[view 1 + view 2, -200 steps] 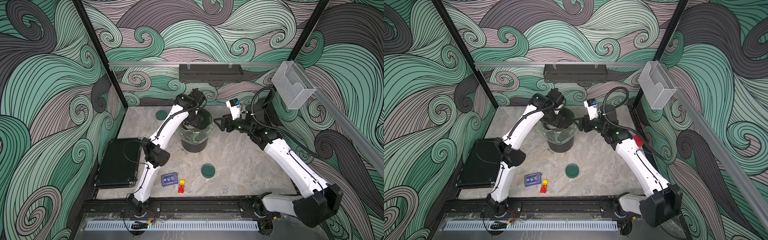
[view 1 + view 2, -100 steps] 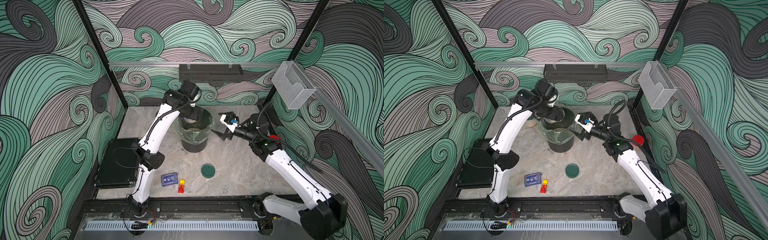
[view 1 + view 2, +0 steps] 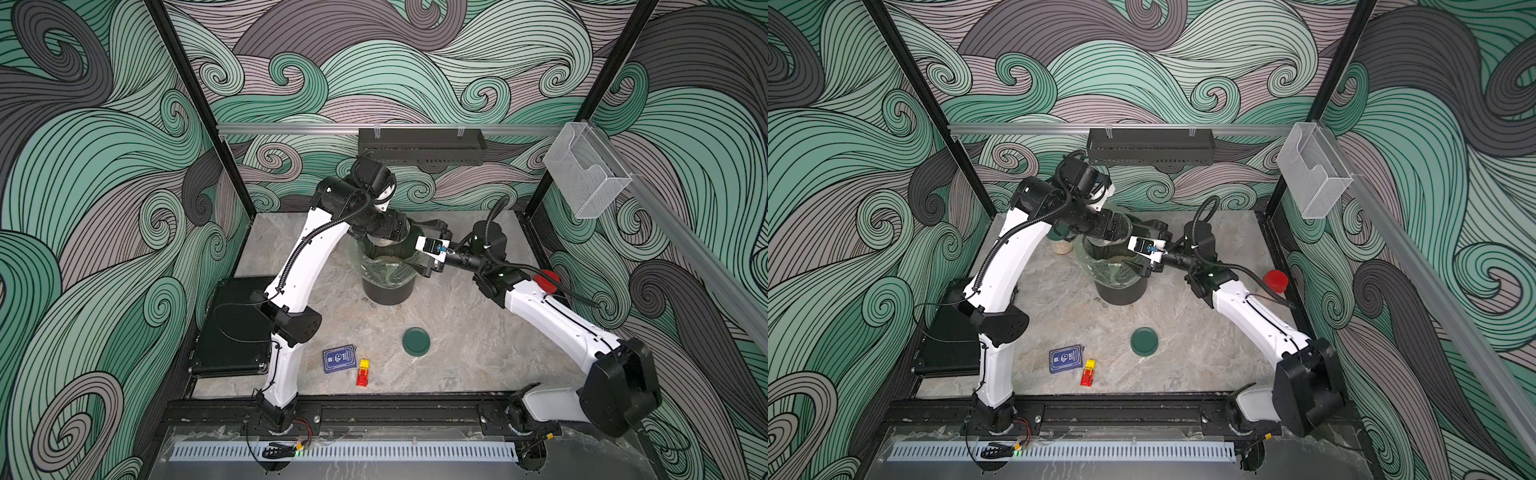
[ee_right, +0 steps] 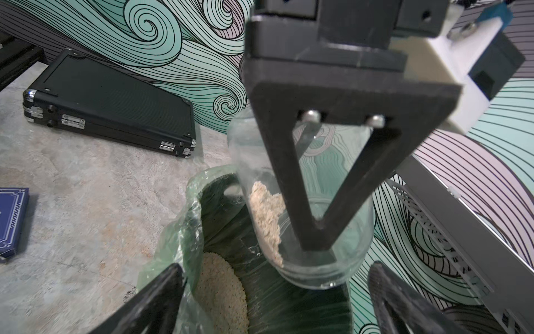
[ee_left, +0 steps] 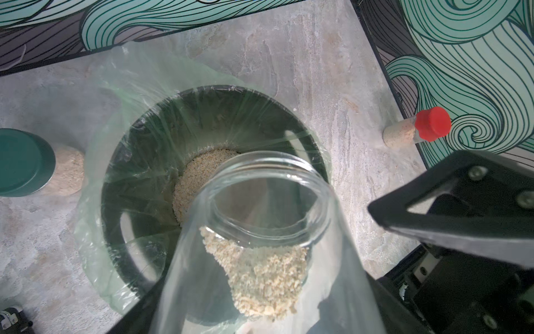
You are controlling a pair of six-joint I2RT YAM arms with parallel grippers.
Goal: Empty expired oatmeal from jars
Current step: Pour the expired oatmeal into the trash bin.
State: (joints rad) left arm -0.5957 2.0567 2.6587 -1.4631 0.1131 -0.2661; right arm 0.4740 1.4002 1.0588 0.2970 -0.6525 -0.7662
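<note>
**Oatmeal** [image 5: 260, 271]: a pale clump sits just inside the mouth of the open jar [image 5: 335, 260]. The jar has no lid and is tipped mouth-down over the black bin [image 3: 386, 291]. A further heap [image 5: 196, 179] of the same flakes lies at the bottom of the bin, inside its clear liner [image 5: 95, 173].

**Left claw** [image 3: 1117, 230]: clenched on the open jar's body, holding it clear of the bench [image 3: 457, 324] with the mouth above the bin opening.

**Right claw** [image 3: 429, 248]: at the bin's rim on the right arm's side. Its fingers are spread wide on either side of the jar mouth and grip nothing. Whether a finger touches the liner cannot be told.

**Green-lidded jar** [image 5: 26, 162]: upright on the bench just beside the bin, closed, with oatmeal inside.

**Red-lidded jar** [image 5: 416, 130]: upright on the bench near the right wall, well apart from the bin, closed, with oatmeal inside.

**Loose green lid** [image 3: 416, 341]: lies flat on the bench in front of the bin, touching nothing.

**Other items:**
- A blue card box [image 3: 340, 359] lies near the front edge of the bench.
- A red and yellow toy [image 3: 363, 372] lies just beside the card box.
- A black case [image 3: 237, 324] lies at the bench's left edge.
</note>
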